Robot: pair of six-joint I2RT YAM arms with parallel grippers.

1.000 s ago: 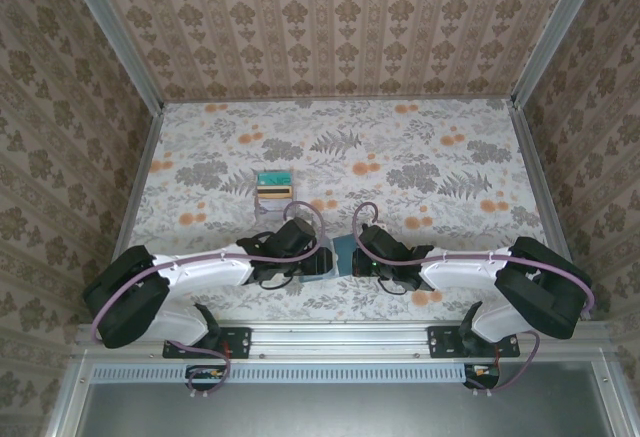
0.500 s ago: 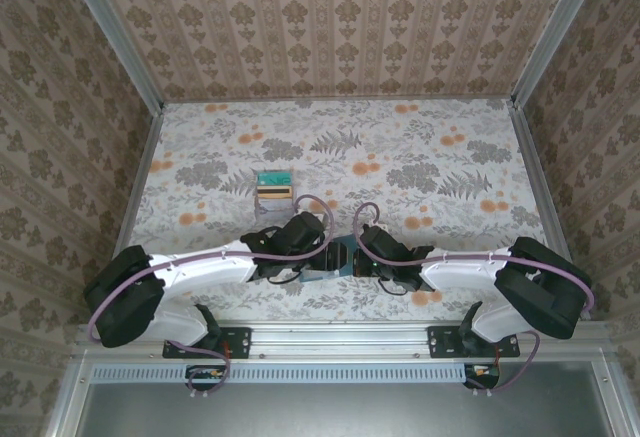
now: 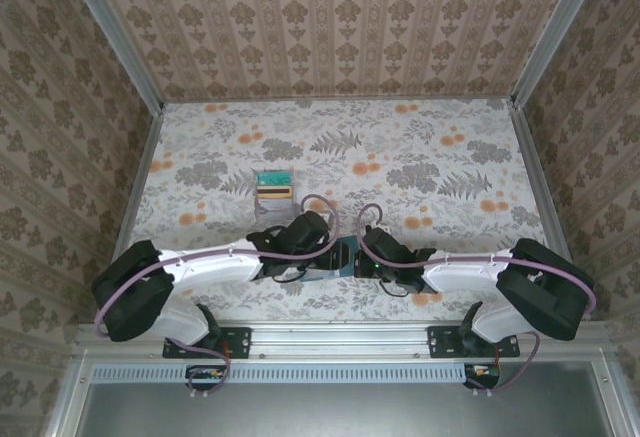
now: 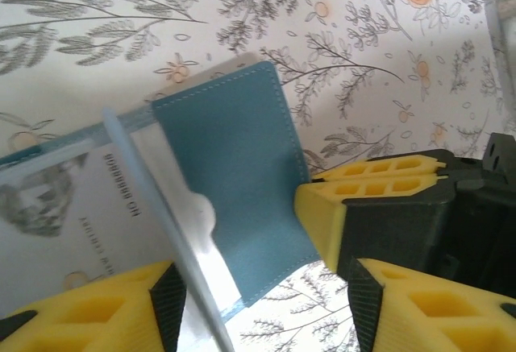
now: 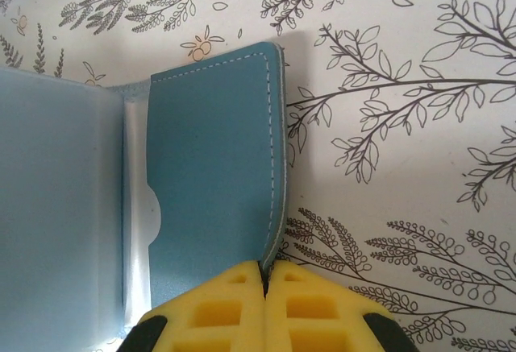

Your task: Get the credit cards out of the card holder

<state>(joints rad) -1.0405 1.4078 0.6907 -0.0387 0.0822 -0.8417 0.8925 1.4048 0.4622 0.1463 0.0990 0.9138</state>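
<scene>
Near the front edge of the desk [image 3: 430,157], the card holder [image 3: 345,256] is lying open between both hands. The right hand [image 5: 264,275] is pinching the edge of the holder's teal flap, its fingers pressed together. The left hand [image 4: 260,287] is hovering with its fingers apart, straddling the holder's clear sleeve and gripping nothing. Farther out and to the left, the credit cards [image 3: 273,187] are lying together, well apart from the holder.

The teal card holder [image 5: 211,183] lies open; the credit cards [image 3: 274,187], seemingly overlapping, sit apart beyond it.
</scene>
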